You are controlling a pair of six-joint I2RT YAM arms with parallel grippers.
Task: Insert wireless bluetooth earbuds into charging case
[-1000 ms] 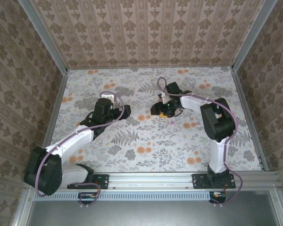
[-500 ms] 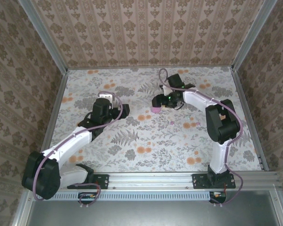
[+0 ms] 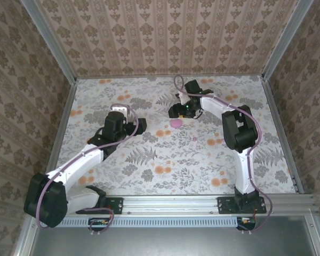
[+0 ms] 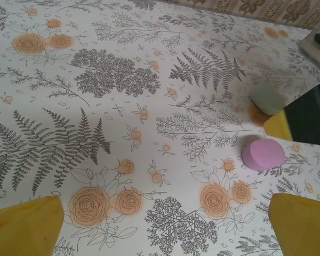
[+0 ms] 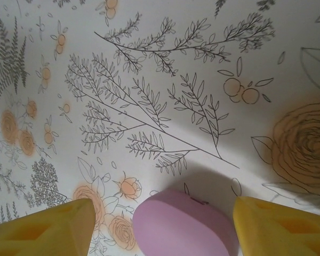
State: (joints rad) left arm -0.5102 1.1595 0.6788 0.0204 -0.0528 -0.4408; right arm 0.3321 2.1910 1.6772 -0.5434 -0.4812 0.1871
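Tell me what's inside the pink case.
Cannot tell: the pink case lies closed on the table, lid hiding its interior. Nothing sits on top. One pinkish earbud lies loose on the table, apart from it.

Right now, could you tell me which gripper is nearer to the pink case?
Right. The right gripper is just behind the pink case, its open fingers either side of it; the left gripper stands well off to its left.

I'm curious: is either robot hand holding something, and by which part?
Nothing is held. The pink case sits between the right gripper's open fingers, touching neither. The left gripper is empty.
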